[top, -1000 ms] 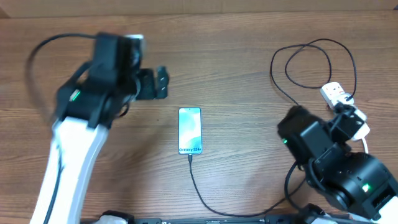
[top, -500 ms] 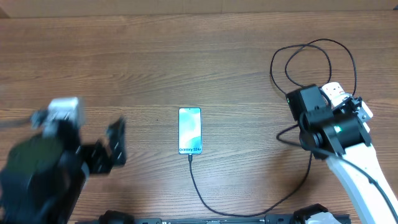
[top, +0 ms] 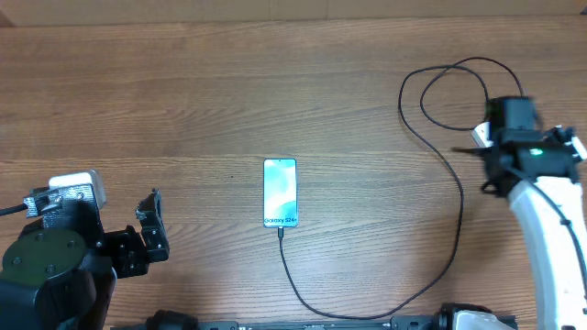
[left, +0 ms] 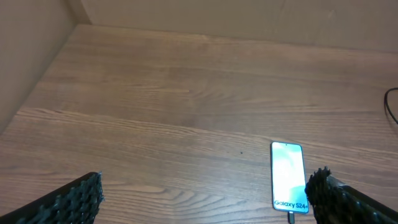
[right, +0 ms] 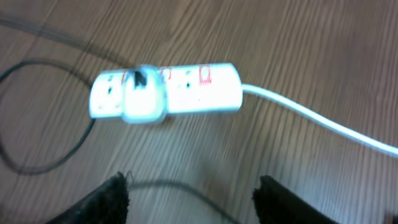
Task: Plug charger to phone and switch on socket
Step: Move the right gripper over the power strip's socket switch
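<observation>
- Charger, phone and socket all lie on the table.
- My left gripper hangs at the near left, jaws wide apart and empty, well apart from the phone.
- My right gripper hovers over the socket at the right, fingers apart, nothing between them.
- Socket: a white block sits in one outlet; its red switches are too blurred to read.
- Phone lies flat mid-table, screen up, the charger meeting its near edge.
</observation>
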Robot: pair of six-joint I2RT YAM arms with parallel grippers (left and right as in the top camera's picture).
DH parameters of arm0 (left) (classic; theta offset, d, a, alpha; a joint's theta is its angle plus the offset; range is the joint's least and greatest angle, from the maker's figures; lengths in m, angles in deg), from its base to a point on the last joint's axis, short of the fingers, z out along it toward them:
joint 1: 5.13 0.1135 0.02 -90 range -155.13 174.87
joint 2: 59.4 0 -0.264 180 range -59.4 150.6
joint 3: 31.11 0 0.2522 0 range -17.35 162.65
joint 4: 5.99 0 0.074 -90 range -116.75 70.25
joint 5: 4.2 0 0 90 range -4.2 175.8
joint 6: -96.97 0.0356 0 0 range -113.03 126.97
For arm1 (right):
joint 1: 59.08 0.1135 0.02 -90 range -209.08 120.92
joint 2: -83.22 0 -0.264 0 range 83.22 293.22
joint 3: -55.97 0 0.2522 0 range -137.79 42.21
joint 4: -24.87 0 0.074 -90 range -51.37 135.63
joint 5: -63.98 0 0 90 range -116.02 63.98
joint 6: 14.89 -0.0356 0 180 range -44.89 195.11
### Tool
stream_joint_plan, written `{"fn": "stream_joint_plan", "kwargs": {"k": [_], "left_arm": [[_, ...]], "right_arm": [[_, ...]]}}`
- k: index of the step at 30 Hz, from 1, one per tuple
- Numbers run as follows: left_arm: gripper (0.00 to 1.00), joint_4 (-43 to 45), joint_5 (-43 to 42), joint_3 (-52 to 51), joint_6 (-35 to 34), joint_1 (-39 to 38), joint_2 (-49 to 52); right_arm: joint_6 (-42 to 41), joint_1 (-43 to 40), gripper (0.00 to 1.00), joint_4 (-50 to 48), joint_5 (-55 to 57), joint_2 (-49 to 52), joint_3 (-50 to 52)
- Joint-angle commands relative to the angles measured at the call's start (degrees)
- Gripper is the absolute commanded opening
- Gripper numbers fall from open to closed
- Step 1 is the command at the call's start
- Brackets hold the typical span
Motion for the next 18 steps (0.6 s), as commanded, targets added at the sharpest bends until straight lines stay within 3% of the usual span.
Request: {"fn": "stream_joint_plan", "kwargs": {"k": [1,5,6,10,14,18], "left_arm": [[1.0,0.0,1.2,-0.1,0.5,-0.1,-0.2],[1.0,0.0,1.2,-0.1,0.5,-0.1,-0.2],[0.99,0.0,1.2,-0.1,0.5,-0.1,-0.2],[1.0,0.0,1.2,-0.1,0.5,-0.1,-0.2],[1.0,0.0,1.2,-0.1,0.5,-0.1,-0.2],[1.0,0.0,1.2,-0.1,0.5,-0.1,-0.2]], "right_arm": [[15.4,-7.4,0.49,-4.4,-10.3,1.2,0.2],[19.9,-14.4,0.09,-10.7,-12.5,4.6,0.2],[20.6,-15.7,0.04,-11.9,-12.5,5.9,0.2],[20.7,-19.1,0.04,-15.9,-13.2,12.0,0.2],[30.5,-19.6,0.04,-22.6,-19.3,17.6,0.2],[31.7,-19.6,0.04,-26.9,-22.3,21.2,0.2]]}}
